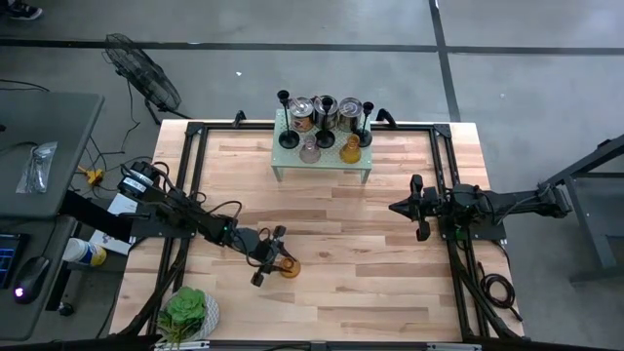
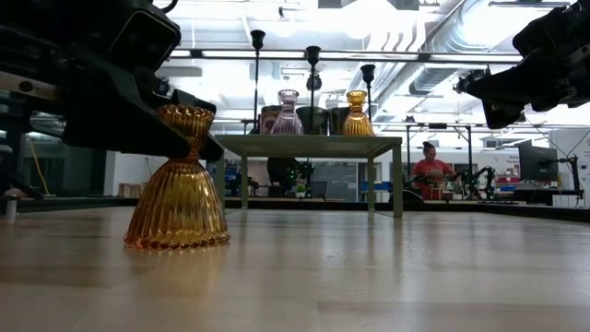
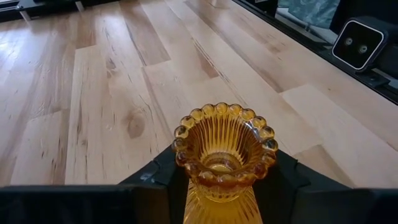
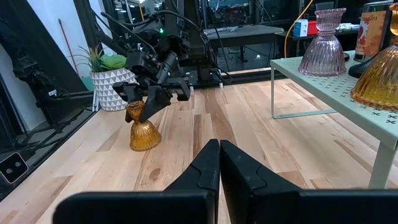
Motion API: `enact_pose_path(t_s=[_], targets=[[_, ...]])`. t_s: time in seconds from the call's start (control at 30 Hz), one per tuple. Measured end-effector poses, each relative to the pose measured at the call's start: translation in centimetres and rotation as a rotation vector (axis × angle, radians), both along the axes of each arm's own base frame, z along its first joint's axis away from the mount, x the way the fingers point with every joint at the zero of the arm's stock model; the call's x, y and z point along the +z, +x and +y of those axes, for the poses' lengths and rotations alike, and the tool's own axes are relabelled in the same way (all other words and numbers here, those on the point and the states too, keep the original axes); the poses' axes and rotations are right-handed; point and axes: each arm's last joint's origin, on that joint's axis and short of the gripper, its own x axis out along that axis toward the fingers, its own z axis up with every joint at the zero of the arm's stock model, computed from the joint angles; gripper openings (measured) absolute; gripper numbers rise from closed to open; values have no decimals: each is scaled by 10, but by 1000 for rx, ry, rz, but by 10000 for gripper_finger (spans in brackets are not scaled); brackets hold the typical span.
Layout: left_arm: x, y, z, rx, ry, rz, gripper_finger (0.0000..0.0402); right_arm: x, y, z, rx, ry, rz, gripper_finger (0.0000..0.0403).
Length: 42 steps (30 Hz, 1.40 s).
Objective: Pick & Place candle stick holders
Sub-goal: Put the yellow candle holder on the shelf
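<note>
An amber glass holder [image 1: 289, 266] stands upright on its base on the table at the near left; it also shows in the low view [image 2: 177, 184] and the right wrist view [image 4: 142, 124]. My left gripper [image 1: 273, 255] is shut on it. On the green shelf [image 1: 322, 162] at the far middle stand three black holders [image 2: 313, 51], a pink glass one [image 1: 310, 149] and a second amber one [image 1: 350, 149]. My right gripper [image 1: 398, 208] is shut and empty, above the table at the right. My left gripper pinches the amber holder's narrow waist [image 3: 193, 186] between its two fingers, one on each side, below the beaded rim [image 3: 224, 112]. The fingers [image 2: 189, 138] come slanting down from the table's left. The holder stands upright with its base [image 2: 175, 238] on the table.
Several cans [image 1: 325, 110] stand on the shelf behind the holders. A potted plant [image 1: 185, 312] sits at the near left corner. Black frame rails [image 1: 444, 195] run along the table's sides. A person [image 2: 429, 166] sits far off in the room.
</note>
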Motion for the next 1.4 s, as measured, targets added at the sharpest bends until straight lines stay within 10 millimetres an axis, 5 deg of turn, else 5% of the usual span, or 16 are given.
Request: enact_pose_path(t_s=[0.7,1.4], targets=[[6,2,6,252,-67,-41,138,0,0,0,0,0,0,4],[59,-10,30,765,29,-169,136,0,0,0,0,0,0,4]])
